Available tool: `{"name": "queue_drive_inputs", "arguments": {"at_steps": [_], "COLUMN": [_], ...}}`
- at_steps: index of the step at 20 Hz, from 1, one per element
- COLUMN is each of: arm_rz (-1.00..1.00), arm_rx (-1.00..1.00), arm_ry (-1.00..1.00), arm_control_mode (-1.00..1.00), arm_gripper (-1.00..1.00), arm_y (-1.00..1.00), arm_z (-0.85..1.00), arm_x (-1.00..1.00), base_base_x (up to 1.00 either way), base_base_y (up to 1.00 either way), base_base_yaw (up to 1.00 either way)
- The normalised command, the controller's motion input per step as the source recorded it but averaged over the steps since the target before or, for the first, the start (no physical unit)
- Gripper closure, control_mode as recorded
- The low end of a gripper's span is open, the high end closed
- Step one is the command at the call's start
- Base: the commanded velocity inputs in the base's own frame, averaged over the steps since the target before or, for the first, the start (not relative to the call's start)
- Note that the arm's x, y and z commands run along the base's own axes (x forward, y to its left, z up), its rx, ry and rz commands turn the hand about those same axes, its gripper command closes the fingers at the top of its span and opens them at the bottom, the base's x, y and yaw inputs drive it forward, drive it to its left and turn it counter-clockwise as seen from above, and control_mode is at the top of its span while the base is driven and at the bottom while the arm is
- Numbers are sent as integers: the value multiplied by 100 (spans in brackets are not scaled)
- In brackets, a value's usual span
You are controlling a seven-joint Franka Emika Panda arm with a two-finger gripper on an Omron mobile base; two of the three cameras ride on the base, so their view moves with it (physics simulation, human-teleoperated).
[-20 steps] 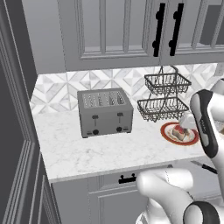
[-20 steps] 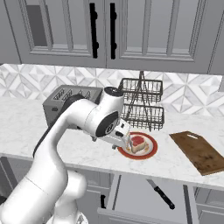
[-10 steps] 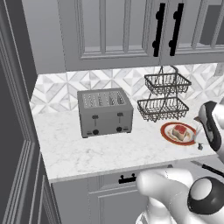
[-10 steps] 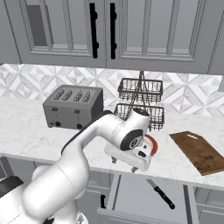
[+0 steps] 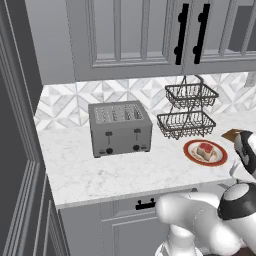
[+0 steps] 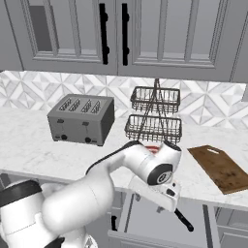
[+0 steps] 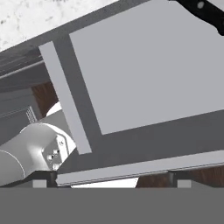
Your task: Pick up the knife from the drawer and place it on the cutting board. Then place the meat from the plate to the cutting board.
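Observation:
The drawer (image 6: pixel 141 217) stands pulled out under the counter, its plain grey floor (image 7: pixel 144 65) spread below my hand. The knife lies in it; its dark handle (image 6: pixel 183 220) pokes out past my hand and crosses the top right corner of the hand view (image 7: pixel 202 13), with the blade hidden. My gripper (image 7: pixel 111 183) hangs low over the drawer (image 6: pixel 161 203), open and empty, left of the knife. The meat (image 5: pixel 204 149) rests on the orange-rimmed plate (image 5: pixel 218 159). The brown cutting board (image 6: pixel 221 167) lies bare at the counter's right.
A grey toaster (image 5: pixel 120 128) sits mid-counter and a two-tier wire basket (image 5: pixel 187 111) stands behind the plate. My arm arches from the base over the counter edge and hides most of the plate in the right base view. Upper cabinets hang overhead.
The arm has swung down from over the plate to below the counter edge, bringing the gripper over the open drawer. Plate, meat and board have not moved.

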Motion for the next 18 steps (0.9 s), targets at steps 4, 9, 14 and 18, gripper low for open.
{"name": "queue_drive_inputs", "arguments": {"at_steps": [4,9,14,18], "arm_rz": [0,3,6,4], "arm_rx": [12,12,13,7], "arm_ry": [-5,0,-7,0], "arm_control_mode": [-100,-100,-100,-100], "arm_gripper": [-100,-100,-100,-100], "arm_y": [-30,-24,-35,-19], "arm_z": [-34,-60,-46,-2], "arm_x": [-21,0,-1,16], "base_base_x": [0,0,0,0], "base_base_y": [0,0,0,0], "base_base_yaw": [0,0,0,0]}}
